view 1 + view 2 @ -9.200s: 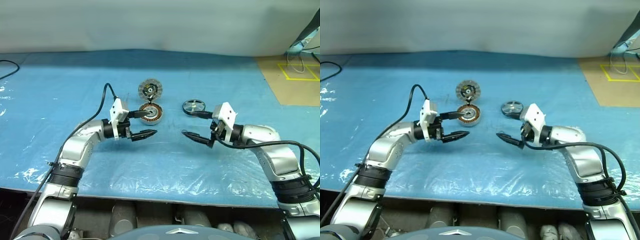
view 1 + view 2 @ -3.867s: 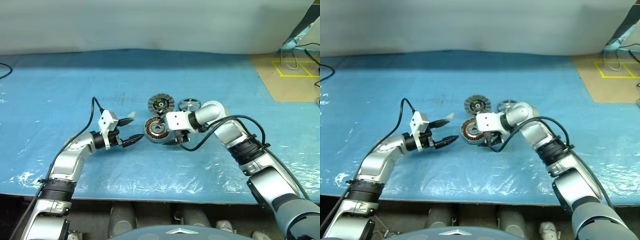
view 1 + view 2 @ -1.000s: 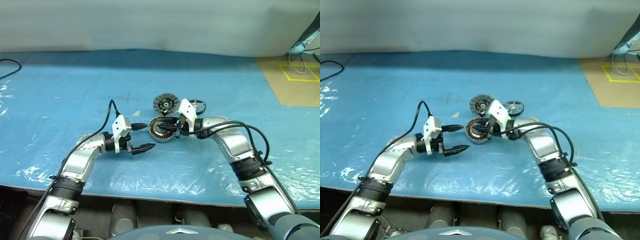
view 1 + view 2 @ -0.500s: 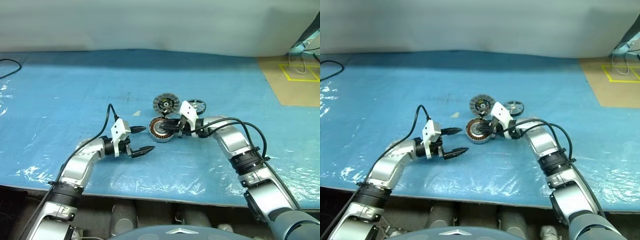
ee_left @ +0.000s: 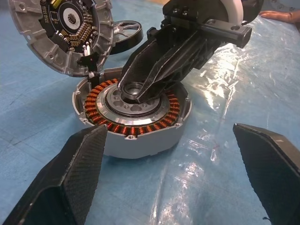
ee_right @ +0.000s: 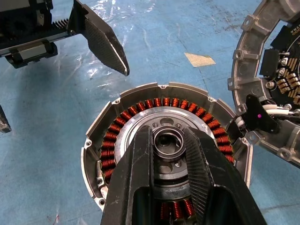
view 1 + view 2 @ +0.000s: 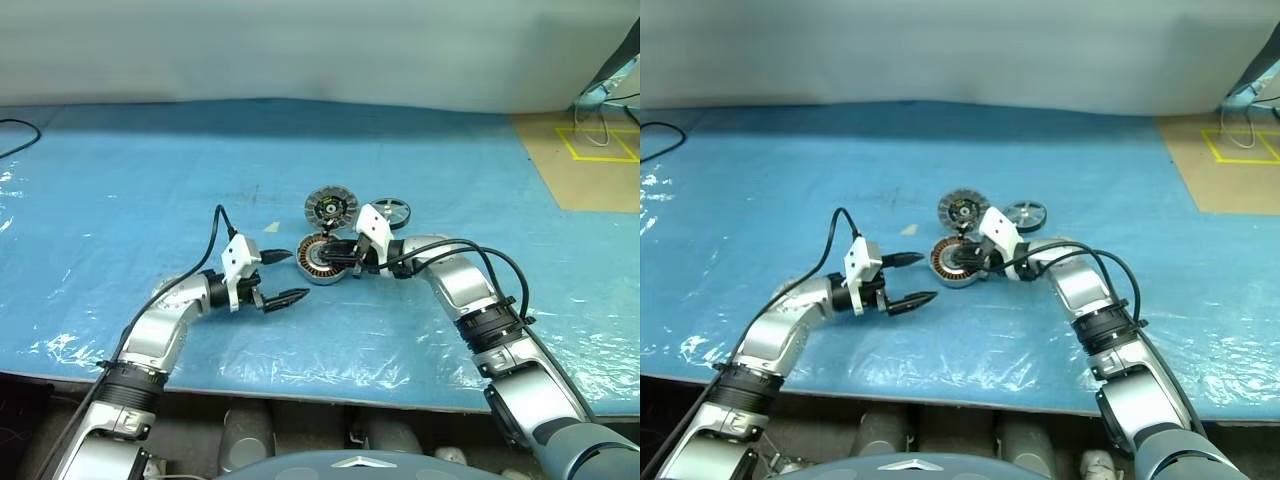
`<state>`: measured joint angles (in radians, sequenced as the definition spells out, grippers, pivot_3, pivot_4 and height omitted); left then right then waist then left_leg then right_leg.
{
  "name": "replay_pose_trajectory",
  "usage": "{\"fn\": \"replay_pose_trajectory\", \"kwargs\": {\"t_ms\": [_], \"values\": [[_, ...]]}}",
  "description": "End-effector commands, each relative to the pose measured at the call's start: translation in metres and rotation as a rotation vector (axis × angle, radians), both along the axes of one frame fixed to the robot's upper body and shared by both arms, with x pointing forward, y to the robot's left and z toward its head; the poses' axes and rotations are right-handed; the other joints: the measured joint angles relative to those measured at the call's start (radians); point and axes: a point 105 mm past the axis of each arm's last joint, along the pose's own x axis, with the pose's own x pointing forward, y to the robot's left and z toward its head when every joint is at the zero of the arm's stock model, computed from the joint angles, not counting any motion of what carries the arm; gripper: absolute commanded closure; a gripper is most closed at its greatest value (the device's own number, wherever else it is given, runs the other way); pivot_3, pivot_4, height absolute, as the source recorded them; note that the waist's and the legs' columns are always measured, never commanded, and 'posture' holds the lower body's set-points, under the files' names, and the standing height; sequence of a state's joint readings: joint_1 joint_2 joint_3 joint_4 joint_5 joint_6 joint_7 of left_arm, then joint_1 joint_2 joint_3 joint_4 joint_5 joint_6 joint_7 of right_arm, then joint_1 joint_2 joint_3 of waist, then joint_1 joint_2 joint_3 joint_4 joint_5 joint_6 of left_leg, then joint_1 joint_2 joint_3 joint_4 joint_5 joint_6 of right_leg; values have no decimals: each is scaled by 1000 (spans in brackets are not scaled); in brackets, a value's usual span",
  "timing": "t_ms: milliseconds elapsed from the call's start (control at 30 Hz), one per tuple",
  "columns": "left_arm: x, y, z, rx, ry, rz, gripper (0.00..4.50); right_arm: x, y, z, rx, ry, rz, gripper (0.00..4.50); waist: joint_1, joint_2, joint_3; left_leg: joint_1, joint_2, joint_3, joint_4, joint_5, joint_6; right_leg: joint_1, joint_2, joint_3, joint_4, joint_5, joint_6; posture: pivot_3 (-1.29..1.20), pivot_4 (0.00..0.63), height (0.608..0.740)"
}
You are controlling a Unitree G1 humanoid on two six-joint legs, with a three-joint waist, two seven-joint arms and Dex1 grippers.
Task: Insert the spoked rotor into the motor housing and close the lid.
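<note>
Left gripper: the left gripper [image 7: 282, 277], nearest of all, hangs just above the blue plastic sheet [image 7: 120, 180] with its two black fingers spread wide and nothing between them. It points at the housing from close by and stands clear of it.

Motor housing: the short round silver-walled motor housing [image 7: 322, 259], with its ring of copper-orange windings around a silvery inner plate, sits flat on the sheet, face up and uncovered.

Right gripper: the right gripper [image 6: 169, 140] reaches in over the housing. Its black fingers stand narrowly apart, one on either side of the small metal ring at the hub. They look to be clasping that ring, though from these views I cannot be sure they press on it.

Lid: the round silver lid [image 7: 331, 209], ribbed at the rim with a dark electronics-covered face turned this way, stands tilted up at the far edge of the housing, joined to it by short wires. It is not closed.

Spoked rotor: the thin dark metal spoked rotor [image 7: 387, 213] lies flat on the sheet past the right gripper, beside the lid and apart from the housing. Neither gripper touches it.

Progress: early, by my judgement. The housing is being steadied or positioned. The rotor is not yet picked up or seated, and the lid closing comes after that.
</note>
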<state>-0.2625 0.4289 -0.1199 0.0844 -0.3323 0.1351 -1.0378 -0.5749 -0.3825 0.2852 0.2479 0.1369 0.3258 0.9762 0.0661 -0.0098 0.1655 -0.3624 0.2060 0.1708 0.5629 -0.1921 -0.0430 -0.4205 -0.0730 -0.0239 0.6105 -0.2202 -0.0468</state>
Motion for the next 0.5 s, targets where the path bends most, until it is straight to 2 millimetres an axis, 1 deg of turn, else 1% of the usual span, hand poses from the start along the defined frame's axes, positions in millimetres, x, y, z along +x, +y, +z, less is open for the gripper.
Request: {"fn": "replay_pose_trajectory", "kwargs": {"t_ms": [33,167,400,500], "values": [[1,-5,13,-19,-42,-12,0,-1,-2,0,-3,-14,5,3760,0,0,0,0,0,0,0,0,0,0,0,0,0,0,0,0,150,740],[3,-7,14,-19,-48,-8,0,-3,0,0,5,-8,14,3760,0,0,0,0,0,0,0,0,0,0,0,0,0,0,0,0,150,740],[3,-6,10,-14,-39,-4,0,-4,3,-3,-14,-19,29,3760,0,0,0,0,0,0,0,0,0,0,0,0,0,0,0,0,150,740],[3,-6,9,-14,-38,-4,0,-4,5,-2,-1,-14,31,3760,-1,0,0,0,0,0,0,0,0,0,0,0,0,0,0,0,150,740]]}}
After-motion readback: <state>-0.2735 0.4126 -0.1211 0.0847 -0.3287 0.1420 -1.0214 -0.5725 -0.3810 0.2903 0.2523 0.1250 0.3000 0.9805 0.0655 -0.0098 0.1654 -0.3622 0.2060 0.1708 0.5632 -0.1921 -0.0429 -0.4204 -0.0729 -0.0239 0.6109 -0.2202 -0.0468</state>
